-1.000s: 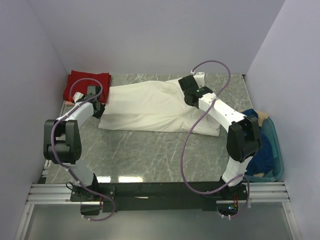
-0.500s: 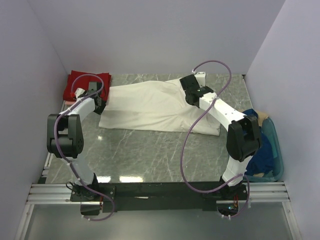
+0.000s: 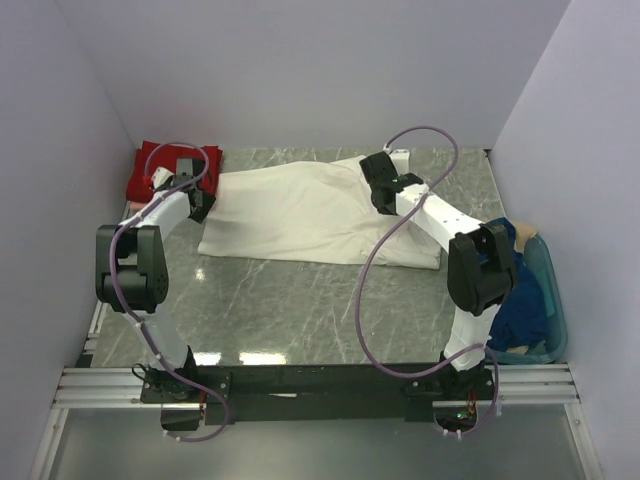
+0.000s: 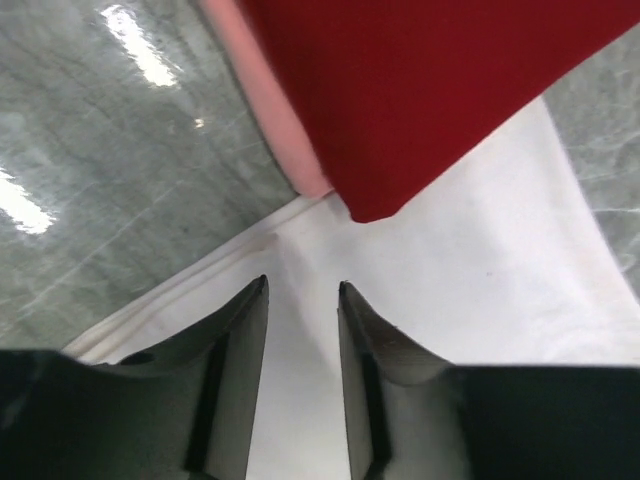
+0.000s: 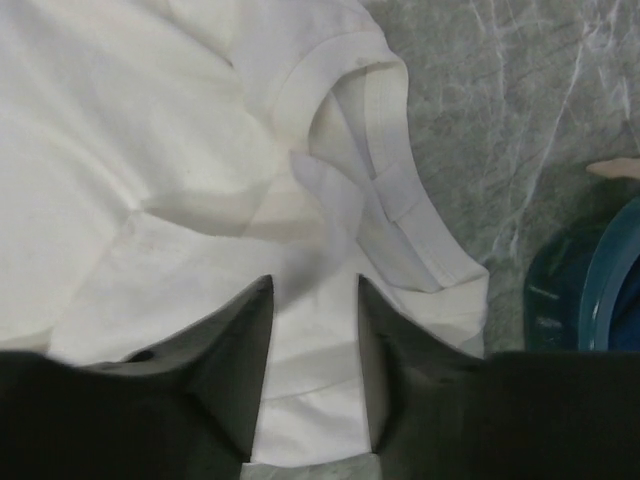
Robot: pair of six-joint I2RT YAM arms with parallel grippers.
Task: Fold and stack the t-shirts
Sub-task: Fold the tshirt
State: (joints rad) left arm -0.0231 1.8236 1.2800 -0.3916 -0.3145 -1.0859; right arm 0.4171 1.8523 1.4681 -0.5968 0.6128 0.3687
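Note:
A cream-white t-shirt (image 3: 300, 212) lies spread across the back of the table. Its left edge reaches a folded red t-shirt (image 3: 176, 165) in the back left corner, and a pale pink t-shirt (image 4: 268, 110) peeks out from under the red one (image 4: 450, 90). My left gripper (image 3: 200, 204) hovers over the white shirt's left edge (image 4: 470, 270), open, with flat cloth showing between its fingers (image 4: 302, 288). My right gripper (image 3: 383, 195) is open over the shirt's right end, just below the collar (image 5: 375, 160); nothing is pinched (image 5: 315, 282). A dark blue t-shirt (image 3: 522, 300) sits in the basket.
A teal plastic basket (image 3: 552, 300) stands at the right edge of the table, and its rim (image 5: 600, 290) shows in the right wrist view. Purple-grey walls close in the back and both sides. Marbled grey tabletop (image 3: 300, 310) lies in front of the white shirt.
Both grippers have gone from shut to open and let go of the white shirt. The left arm has drawn back toward the red shirt, and the right elbow has shifted slightly left.

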